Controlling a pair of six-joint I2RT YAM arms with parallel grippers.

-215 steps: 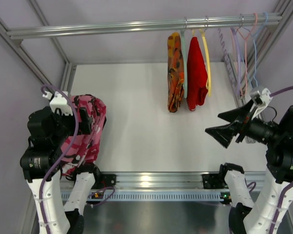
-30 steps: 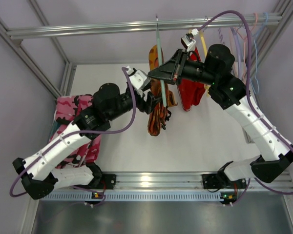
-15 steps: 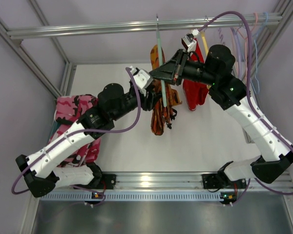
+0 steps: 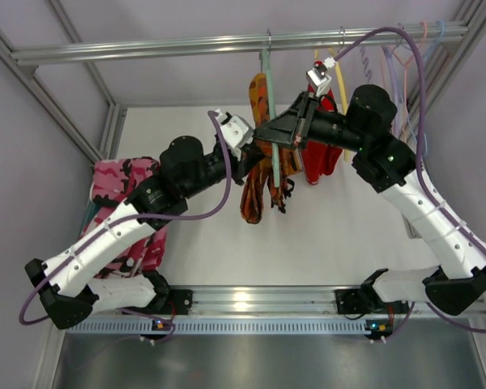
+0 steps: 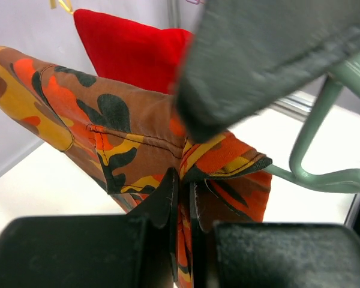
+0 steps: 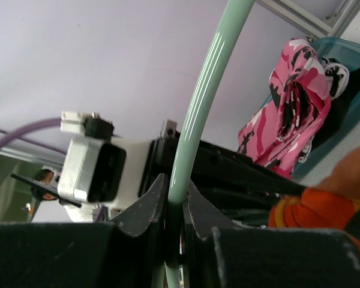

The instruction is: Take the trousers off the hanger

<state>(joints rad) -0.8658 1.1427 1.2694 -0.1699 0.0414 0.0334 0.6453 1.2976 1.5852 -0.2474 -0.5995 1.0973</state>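
Note:
The trousers (image 4: 257,193), orange cloth with dark red, black and yellow patches, hang over the pale green hanger (image 4: 268,81) below the rail. My left gripper (image 4: 251,159) reaches in from the left and is shut on a fold of the trousers (image 5: 108,114). In the left wrist view the cloth is pinched between the left gripper's (image 5: 183,187) jaws, with the hanger's bar (image 5: 324,177) to the right. My right gripper (image 4: 265,134) comes from the right and is shut on the hanger (image 6: 199,108). The right wrist view shows the right gripper (image 6: 176,191) clamping that green bar.
A plain red garment (image 4: 320,154) hangs on a yellow hanger just right of the trousers. A pink camouflage garment (image 4: 125,212) lies at the left by the wall. Several empty hangers (image 4: 405,73) hang at the rail's (image 4: 186,47) right end.
My left gripper has closed on the trousers. My right gripper and the hanger have shifted slightly to the right, and the hanging cloth has swung a little.

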